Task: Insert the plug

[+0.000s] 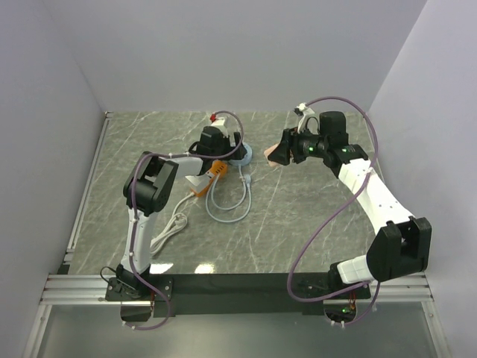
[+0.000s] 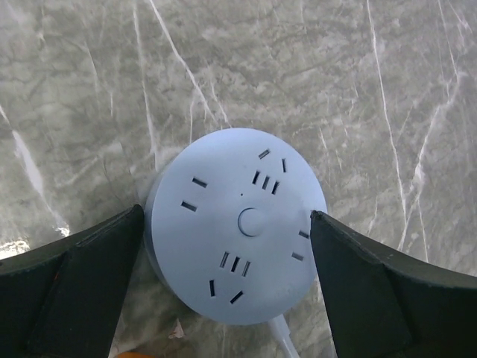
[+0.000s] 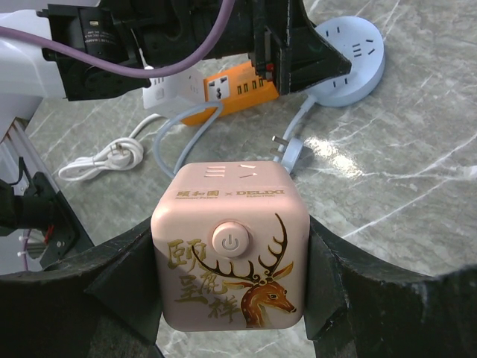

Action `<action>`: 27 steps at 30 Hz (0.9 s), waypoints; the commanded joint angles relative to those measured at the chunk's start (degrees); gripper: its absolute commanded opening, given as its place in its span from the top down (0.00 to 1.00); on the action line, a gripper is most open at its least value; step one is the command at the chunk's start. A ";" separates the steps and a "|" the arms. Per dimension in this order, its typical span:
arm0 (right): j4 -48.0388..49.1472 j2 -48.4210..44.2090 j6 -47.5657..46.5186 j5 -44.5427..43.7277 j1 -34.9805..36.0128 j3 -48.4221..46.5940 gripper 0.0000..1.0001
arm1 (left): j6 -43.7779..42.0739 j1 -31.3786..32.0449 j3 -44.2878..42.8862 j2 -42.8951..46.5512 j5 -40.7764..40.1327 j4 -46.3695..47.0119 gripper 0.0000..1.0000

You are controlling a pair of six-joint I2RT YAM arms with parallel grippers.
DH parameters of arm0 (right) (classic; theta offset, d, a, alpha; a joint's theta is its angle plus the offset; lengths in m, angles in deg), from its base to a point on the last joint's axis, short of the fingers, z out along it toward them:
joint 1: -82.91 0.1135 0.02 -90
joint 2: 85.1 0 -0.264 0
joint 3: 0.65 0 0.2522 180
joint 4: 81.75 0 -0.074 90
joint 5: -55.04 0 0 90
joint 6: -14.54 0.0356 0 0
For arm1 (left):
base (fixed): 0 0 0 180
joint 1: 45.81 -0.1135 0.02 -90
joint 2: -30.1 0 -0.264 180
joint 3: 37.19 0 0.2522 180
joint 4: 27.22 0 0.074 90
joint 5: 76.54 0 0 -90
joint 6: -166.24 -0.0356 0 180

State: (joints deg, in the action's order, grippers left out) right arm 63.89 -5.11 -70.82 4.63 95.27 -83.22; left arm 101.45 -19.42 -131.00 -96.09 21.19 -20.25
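Right wrist footage showed the right gripper (image 3: 232, 277) closed on a pink cube socket (image 3: 231, 224) printed with a deer, one finger pressed to each side, with the cube raised above the table. Left wrist footage showed the left gripper (image 2: 227, 239) spread wide, its fingers (image 2: 82, 276) flanking a round pale blue socket hub (image 2: 238, 186) without touching it. The hub lay flat on the grey marbled tabletop (image 1: 298, 224). Its blue cable (image 1: 231, 212) looped toward the near side and ended in the plug (image 3: 289, 151), which lay loose on the marble between the hub and the raised cube, inserted in nothing. An orange power strip (image 3: 240, 86) sat just beside the hub under the left arm, and a coiled white cord (image 3: 104, 158) lay farther to the left. Plain pale walls (image 1: 223, 52) enclosed the table at the back and on both sides, and a metal rail (image 1: 246, 287) ran along the near edge where both arm bases were bolted.
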 commanded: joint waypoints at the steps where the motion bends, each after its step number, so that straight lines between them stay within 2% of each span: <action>1: 1.97 -0.36 -0.95 -0.31 0.65 -0.97 1.00 | 1.42 0.77 0.16 1.48 2.56 2.12 0.01; 6: 1.79 -0.18 -1.22 -0.39 0.82 -0.88 1.00 | 1.42 1.12 -2.47 -0.54 7.28 1.42 0.02; 10: 1.00 -0.18 -1.30 -1.62 0.82 -0.88 1.00 | 0.90 2.43 -2.75 -0.11 7.66 -0.51 0.03; 16: 1.62 -0.97 -1.13 -1.27 0.91 -0.44 1.00 | -1.31 6.03 -0.38 3.58 -6.20 -7.72 0.02; 19: 2.05 -1.06 -1.04 -1.27 0.91 -0.09 1.00 | 0.45 6.92 4.01 5.51 -9.20 -7.99 0.02; 24: 2.23 -1.23 -0.95 -0.92 1.26 0.26 1.00 | 1.51 8.67 6.04 7.18 -14.56 -9.56 0.01; 27: 2.49 -1.59 -1.04 -0.83 1.35 0.52 1.00 | 1.51 9.81 9.82 10.26 -18.18 -6.60 0.01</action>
State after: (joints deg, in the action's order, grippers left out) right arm 63.56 -5.07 -71.32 3.38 95.97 -83.22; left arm 101.97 -10.92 -124.38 -89.75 8.45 -25.56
